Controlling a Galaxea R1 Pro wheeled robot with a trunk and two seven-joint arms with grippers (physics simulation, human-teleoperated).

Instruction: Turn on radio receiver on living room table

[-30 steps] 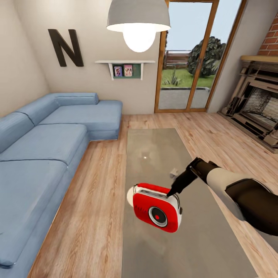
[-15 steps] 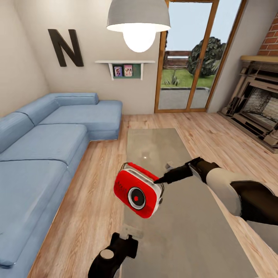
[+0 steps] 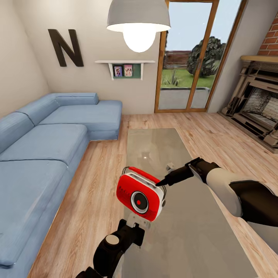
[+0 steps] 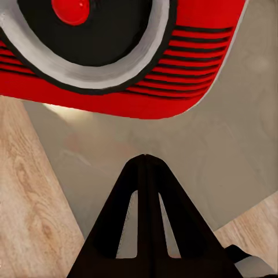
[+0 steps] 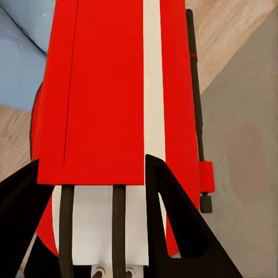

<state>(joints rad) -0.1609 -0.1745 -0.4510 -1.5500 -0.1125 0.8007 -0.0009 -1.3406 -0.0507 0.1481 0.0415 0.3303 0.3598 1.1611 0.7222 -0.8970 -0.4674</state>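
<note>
Right hand (image 3: 161,182) gripping radio receiver (image 3: 140,197), above glossy grey table (image 3: 193,231), wood floor (image 3: 96,200)

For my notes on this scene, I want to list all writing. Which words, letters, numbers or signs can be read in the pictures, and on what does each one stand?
"N": one big black letter on the wall above the sofa.
Radio receiver: small dark marks left of its dial, too small to read.
Two pictures on the wall shelf: too small to read any text.
</note>
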